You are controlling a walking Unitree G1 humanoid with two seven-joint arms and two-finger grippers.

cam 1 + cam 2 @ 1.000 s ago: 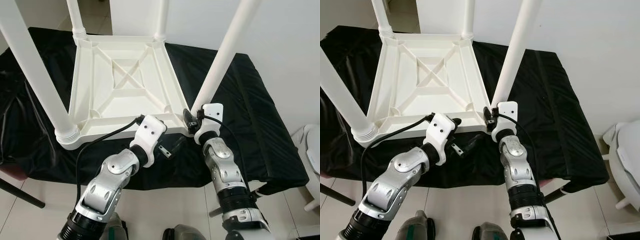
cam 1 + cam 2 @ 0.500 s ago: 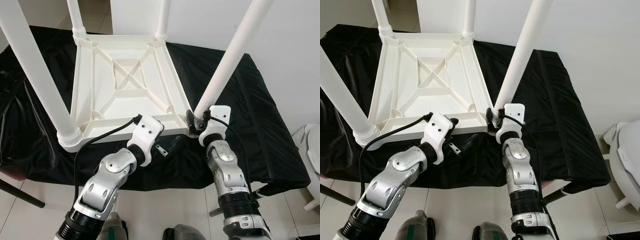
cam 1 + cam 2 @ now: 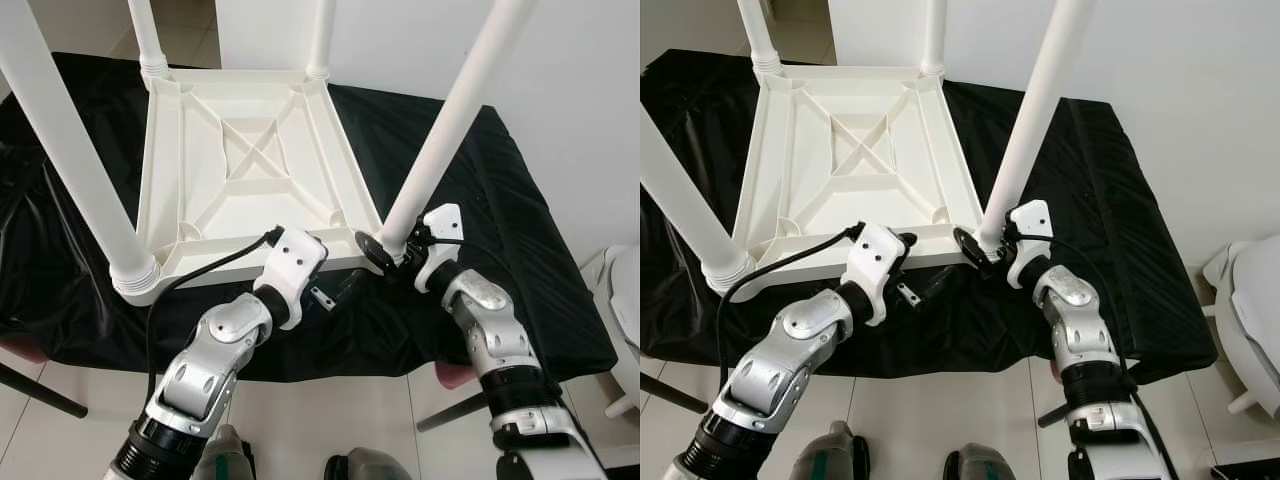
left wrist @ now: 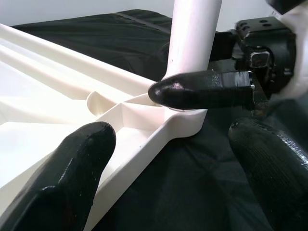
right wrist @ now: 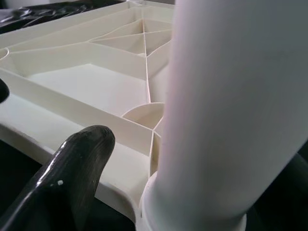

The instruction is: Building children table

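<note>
1. The upturned children table (image 3: 245, 170) is cream-white plastic, its underside ribbed in a crossed X pattern.
2. Its four legs (image 3: 455, 110) are plain white.
3. The bench (image 3: 500, 220) wears a glossy black cloth.
4. Both arms (image 3: 215, 350) are silver with white wrist housings.
5. The floor (image 3: 330, 420) is pale tile.

You look down into plain home room. Pale tiled floor (image 3: 330, 415) along near edge, bare white wall (image 3: 580, 110) on far right. Low surface draped in black cloth (image 3: 520, 250) serves as makeshift workbench. You see upturned white plastic children's table (image 3: 240, 170) on it. Rounded white fixture (image 3: 1250, 310) at right edge, kind unclear.
</note>
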